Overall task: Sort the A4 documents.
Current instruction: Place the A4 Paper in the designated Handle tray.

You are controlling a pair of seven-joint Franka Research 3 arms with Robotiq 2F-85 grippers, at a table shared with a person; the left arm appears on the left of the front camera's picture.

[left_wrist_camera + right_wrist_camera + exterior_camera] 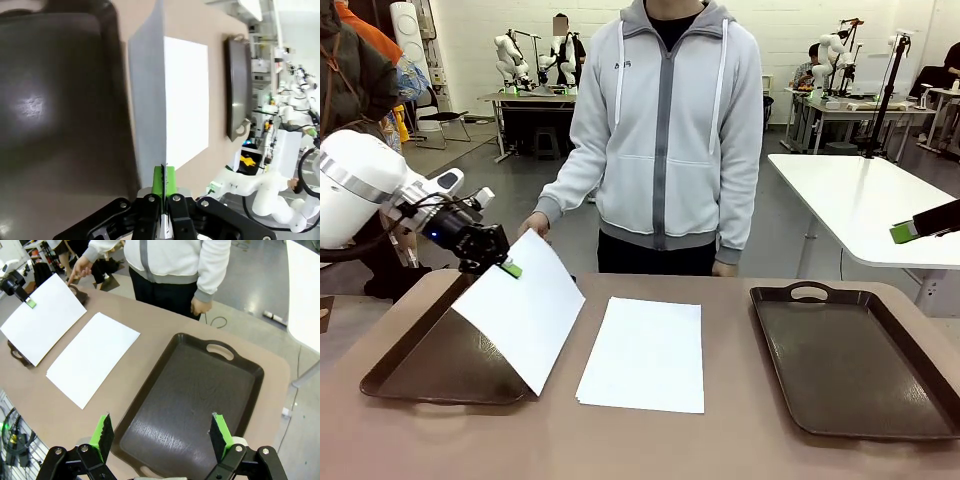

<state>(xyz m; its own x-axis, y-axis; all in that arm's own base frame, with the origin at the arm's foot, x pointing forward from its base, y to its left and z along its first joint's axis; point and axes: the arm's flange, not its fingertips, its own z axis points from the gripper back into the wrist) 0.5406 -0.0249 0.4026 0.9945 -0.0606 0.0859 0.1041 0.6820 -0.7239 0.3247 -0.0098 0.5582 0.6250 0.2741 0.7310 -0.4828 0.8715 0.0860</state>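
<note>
Our left gripper (506, 264) is clamped on the upper edge of the held sheet (525, 318), one A4 document. Its green pads (170, 179) are pressed together with the paper pinched between them. From the fingertips the sheet hangs down at a slant, lifted off the table (720, 450) along its top. Its lowest corner is down by the near rim of the left tray (420, 372), and we cannot tell whether it touches there. That tray lies beneath this gripper and to its outer side. In the left wrist view it is the dark surface running alongside the hanging paper.

Past the held sheet, on the gripper's inner side, the flat A4 documents (645, 355) lie on the table between the two trays, touching neither.

Our right gripper (161, 431) has its fingers spread wide with nothing between them. It hovers above the right tray (850, 370), whose dark floor lies below and ahead of the green pads (104, 432) in the right wrist view.

A person (665, 130) in a grey zip hoodie stands across the table. One hand (79, 271) is just beyond the left gripper, near the far top corner of the held sheet, with a finger pointing down. The other hand (200, 305) hangs at the person's side, well beyond the right gripper
</note>
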